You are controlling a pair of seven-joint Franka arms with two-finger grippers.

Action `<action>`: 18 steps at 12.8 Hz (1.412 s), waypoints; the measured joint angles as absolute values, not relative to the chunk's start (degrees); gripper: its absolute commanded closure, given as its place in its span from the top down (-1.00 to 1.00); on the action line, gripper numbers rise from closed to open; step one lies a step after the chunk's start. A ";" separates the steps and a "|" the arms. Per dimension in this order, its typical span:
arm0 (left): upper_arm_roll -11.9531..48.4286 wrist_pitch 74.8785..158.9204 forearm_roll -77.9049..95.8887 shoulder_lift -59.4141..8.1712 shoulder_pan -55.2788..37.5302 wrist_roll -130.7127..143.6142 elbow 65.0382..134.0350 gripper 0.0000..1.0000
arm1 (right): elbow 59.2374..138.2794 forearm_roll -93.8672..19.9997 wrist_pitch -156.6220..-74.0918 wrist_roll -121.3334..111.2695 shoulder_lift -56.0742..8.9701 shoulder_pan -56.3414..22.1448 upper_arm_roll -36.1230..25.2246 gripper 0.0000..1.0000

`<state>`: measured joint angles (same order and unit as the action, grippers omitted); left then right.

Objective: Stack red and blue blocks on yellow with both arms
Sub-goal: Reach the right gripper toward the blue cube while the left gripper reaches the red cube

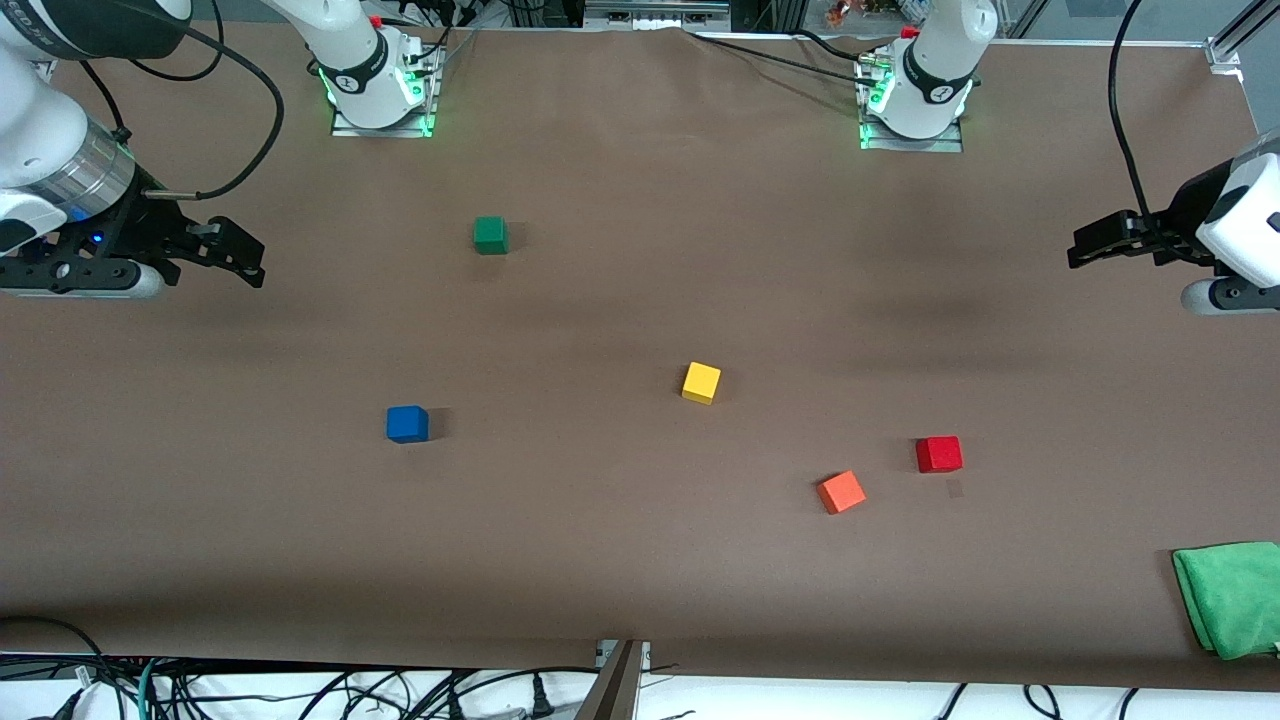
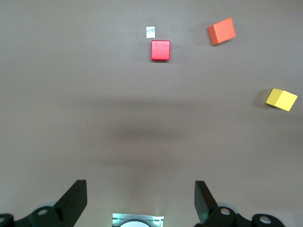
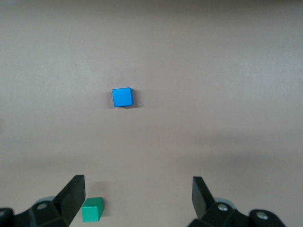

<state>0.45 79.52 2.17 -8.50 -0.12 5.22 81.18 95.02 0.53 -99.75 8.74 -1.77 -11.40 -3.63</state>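
A big brown table [image 1: 640, 560] holds everything. The yellow cube [image 1: 701, 382] sits near its middle, and all the other things are placed from it.

The left arm [image 1: 1240, 215] hangs in the air over the table's edge at its own end, well apart from the yellow cube. Its left gripper [image 2: 141, 201] has its two fingers spread wide apart with nothing between them. The right arm [image 1: 60, 170] hangs over the table's edge at its own end. Its right gripper [image 3: 138, 201] is also spread wide and holds nothing.

A folded green cloth [image 1: 1232, 597] lies nearer to the front camera than the yellow cube, at the left arm's end of the table.

The red cube [image 1: 939, 454] sits a bit nearer to the front camera than the yellow cube, toward the left arm's end. The orange-red cube [image 1: 841, 492] sits near it, nearer still to the camera. The blue cube [image 1: 407, 424] sits toward the right arm's end, slightly nearer to the camera than the yellow cube. The green cube [image 1: 490, 235] sits farther from the camera, toward the right arm's end.
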 measured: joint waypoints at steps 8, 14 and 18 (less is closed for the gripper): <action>0.44 81.47 2.04 -11.61 0.01 5.22 80.95 1.00 | 94.50 0.52 -99.76 8.74 -1.80 -11.44 -3.23 0.99; 1.06 95.52 2.04 -26.33 -0.06 5.19 81.27 1.00 | 94.10 0.44 -102.11 8.48 -6.13 -11.54 -2.88 0.99; 1.54 112.25 2.46 -36.25 -0.09 5.21 85.13 1.00 | 93.69 0.47 -102.66 4.63 -13.92 -11.43 -3.02 0.99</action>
<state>1.54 112.25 2.46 -36.25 -0.09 5.21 85.13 93.69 0.47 -102.66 4.63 -13.92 -11.43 -3.02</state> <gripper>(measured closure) 0.000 0.000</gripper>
